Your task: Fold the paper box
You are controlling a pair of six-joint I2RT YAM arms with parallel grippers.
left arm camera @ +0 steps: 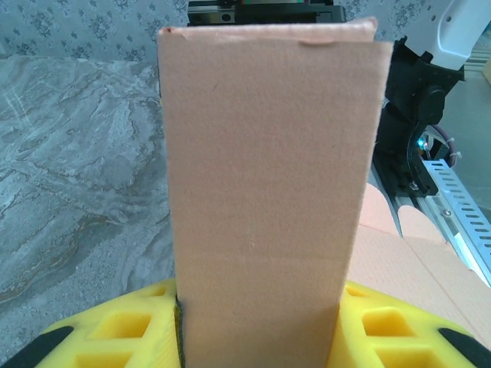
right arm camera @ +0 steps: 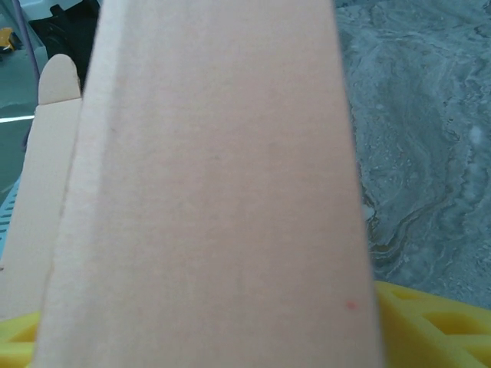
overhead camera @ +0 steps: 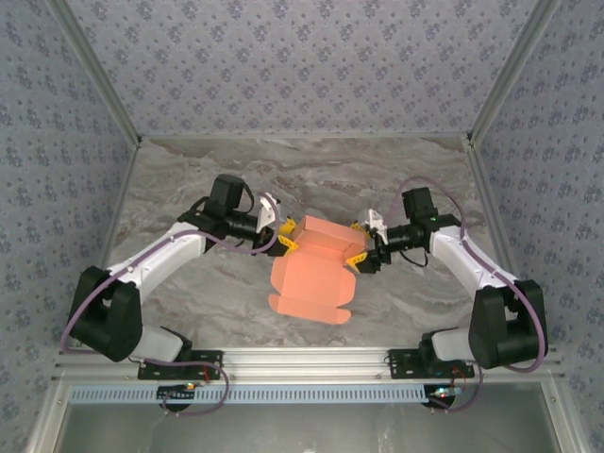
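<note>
The paper box [overhead camera: 316, 260] is held above the middle of the marble-patterned table [overhead camera: 189, 189], between the two arms. It is half made. The far part is raised into a low body, while a wide flat flap [overhead camera: 310, 294] with rounded corners hangs above the table toward the near edge.

The left gripper [overhead camera: 286, 238] is at the left end of the raised body. In the left wrist view an upright cardboard panel stands between its yellow fingers [left arm camera: 115, 330], and they meet the panel at both edges, so I judge that this gripper pinches the box end. The reason seems to be to hold the body steady (thin cardboard likes to spring open) while the other arm works.

The right gripper [overhead camera: 360, 253] is at the opposite end. Its wrist view shows a panel very close and blurred, with a yellow finger [right arm camera: 430, 322] just beside its right edge. Whether the jaws press the cardboard or stand a little free of it, I cannot tell. A rounded tab [right arm camera: 57, 77] is seen at the left of that panel.

My judgement is that the side walls are formed and the flap is not yet closed. The next move asks to bring the flap over the body and tuck it in. A loose hold at either end may let the walls fall flat.
</note>
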